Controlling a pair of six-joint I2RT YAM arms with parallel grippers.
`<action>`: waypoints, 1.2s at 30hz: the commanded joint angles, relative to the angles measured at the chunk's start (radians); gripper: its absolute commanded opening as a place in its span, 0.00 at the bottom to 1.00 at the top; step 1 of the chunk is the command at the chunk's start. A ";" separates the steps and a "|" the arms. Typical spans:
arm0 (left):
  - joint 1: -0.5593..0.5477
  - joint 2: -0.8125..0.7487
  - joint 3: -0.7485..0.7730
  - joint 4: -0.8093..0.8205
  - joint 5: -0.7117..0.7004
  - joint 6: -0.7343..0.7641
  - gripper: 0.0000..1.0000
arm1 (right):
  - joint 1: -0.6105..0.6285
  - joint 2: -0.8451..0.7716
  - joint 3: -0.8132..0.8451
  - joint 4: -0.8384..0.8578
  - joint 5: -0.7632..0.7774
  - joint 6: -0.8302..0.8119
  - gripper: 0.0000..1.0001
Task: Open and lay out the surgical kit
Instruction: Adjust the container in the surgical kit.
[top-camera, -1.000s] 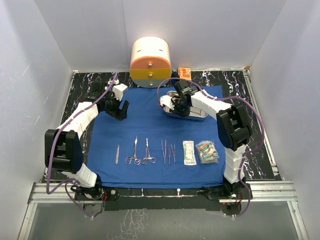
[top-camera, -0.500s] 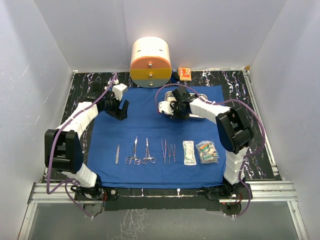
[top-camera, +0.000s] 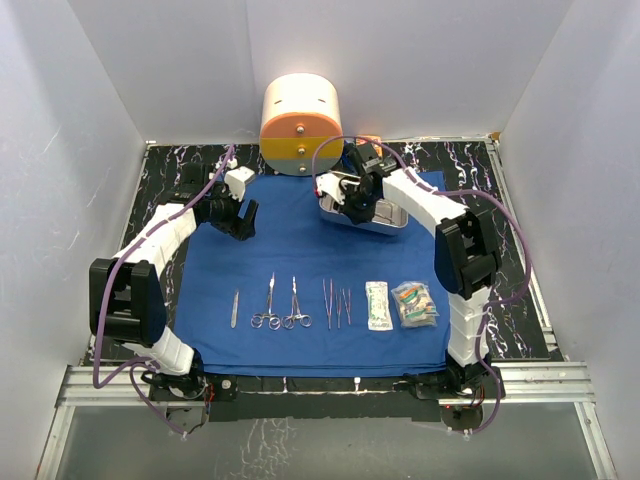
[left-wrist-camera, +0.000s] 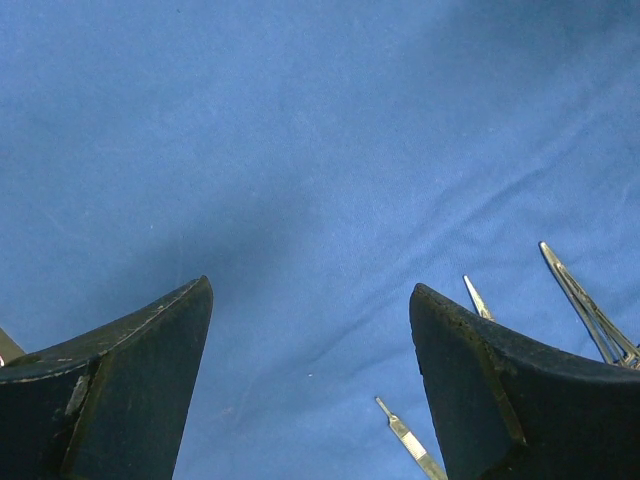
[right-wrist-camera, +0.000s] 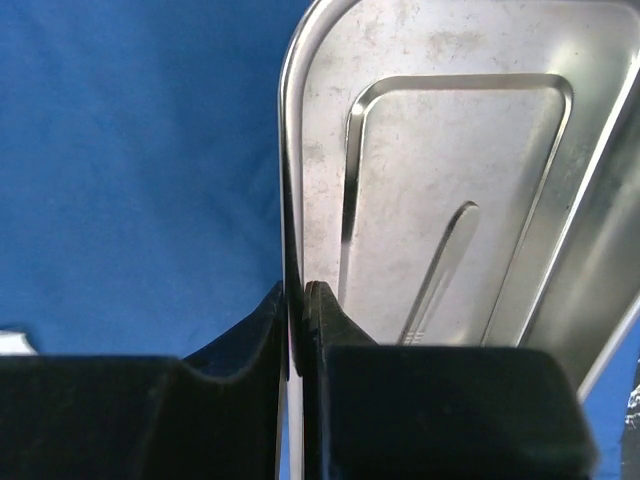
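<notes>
My right gripper (right-wrist-camera: 297, 290) pinches the tray (right-wrist-camera: 440, 170) rim at the far end of the blue cloth (top-camera: 300, 250); my left gripper (left-wrist-camera: 310, 290) gapes over it. Black marbled table (top-camera: 515, 190), white walls (top-camera: 90, 80) on 3 sides.

Blue cloth (top-camera: 300, 250) lies spread flat over the table. Along its near part, left to right, lie a scalpel (top-camera: 235, 308), scissors (top-camera: 267, 306), forceps (top-camera: 295, 306), tweezers (top-camera: 329, 300), a narrow packet (top-camera: 377, 305) and a wider packet (top-camera: 415, 303). The shiny steel tray (top-camera: 375, 207) is at the cloth's far right, tilted, its rim pinched in the right gripper (right-wrist-camera: 300, 300).
</notes>
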 joint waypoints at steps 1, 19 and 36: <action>0.005 -0.040 0.008 -0.002 0.038 -0.007 0.79 | 0.002 0.006 0.167 -0.175 -0.132 0.043 0.00; 0.009 -0.041 0.008 0.000 0.045 -0.012 0.80 | 0.039 -0.017 0.107 -0.056 0.134 0.123 0.00; 0.016 -0.037 0.007 0.002 0.054 -0.019 0.80 | 0.088 -0.050 -0.226 0.225 0.258 -0.092 0.00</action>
